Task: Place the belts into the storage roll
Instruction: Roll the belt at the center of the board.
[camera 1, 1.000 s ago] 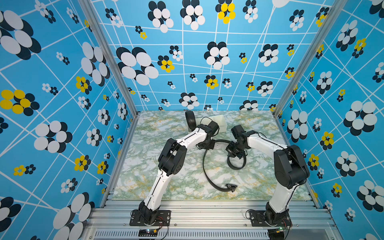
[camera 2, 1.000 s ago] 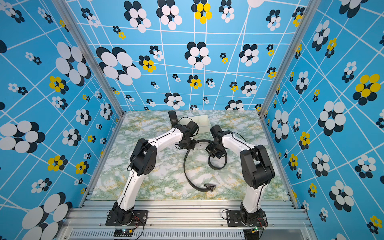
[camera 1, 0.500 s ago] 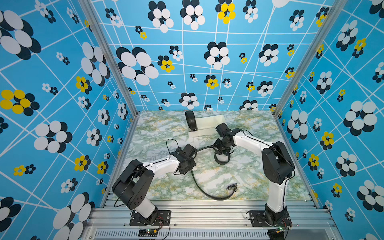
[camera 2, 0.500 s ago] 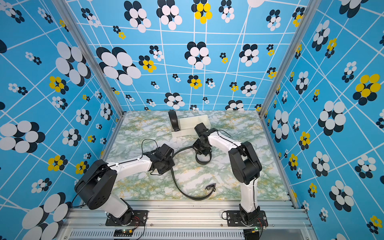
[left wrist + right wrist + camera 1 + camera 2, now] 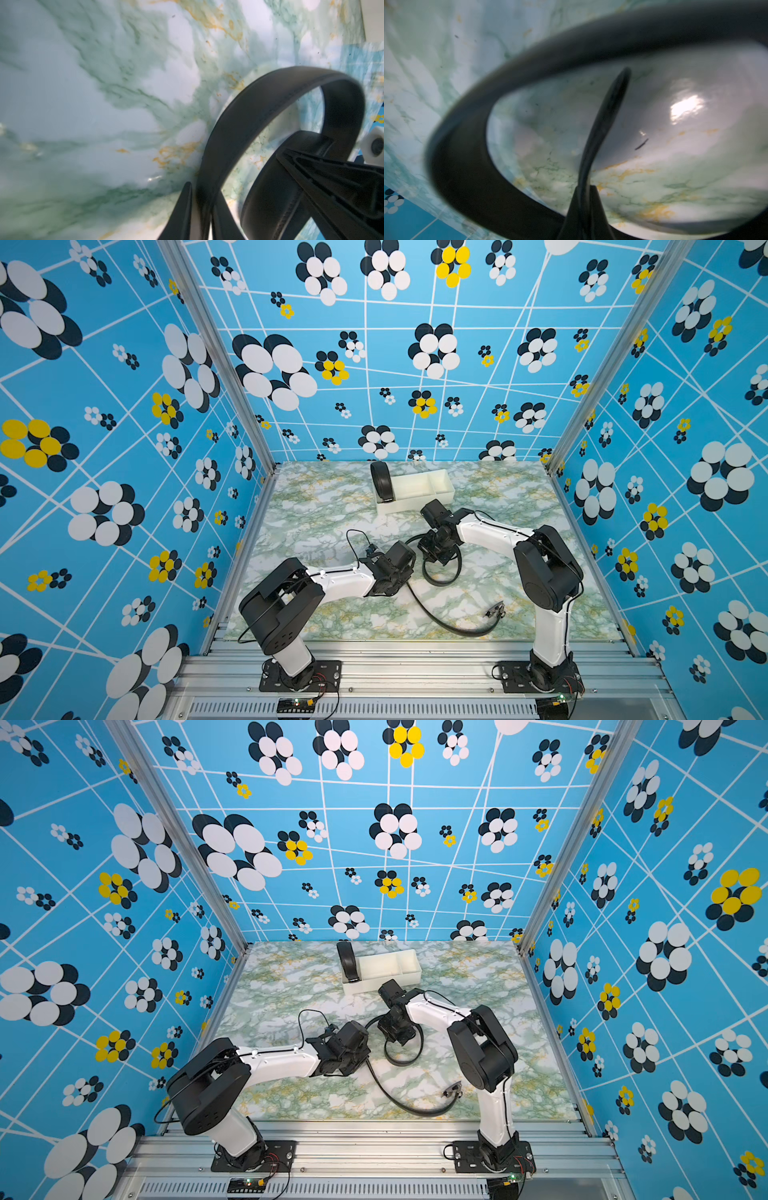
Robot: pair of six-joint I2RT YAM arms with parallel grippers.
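Black belt (image 5: 259, 99) half-coiled on desk (image 5: 332, 510)
Your right fingers (image 5: 600, 214) clamp its inner end as winding core; left fingers (image 5: 185, 207), narrowly parted, straddle it (a guide, probably).

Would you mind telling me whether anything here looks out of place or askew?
Yes: the second belt is only half coiled on the marble table, its buckle end trailing toward the front edge while the right gripper pinches its inner end. The coiled belt stands above the tray rim.
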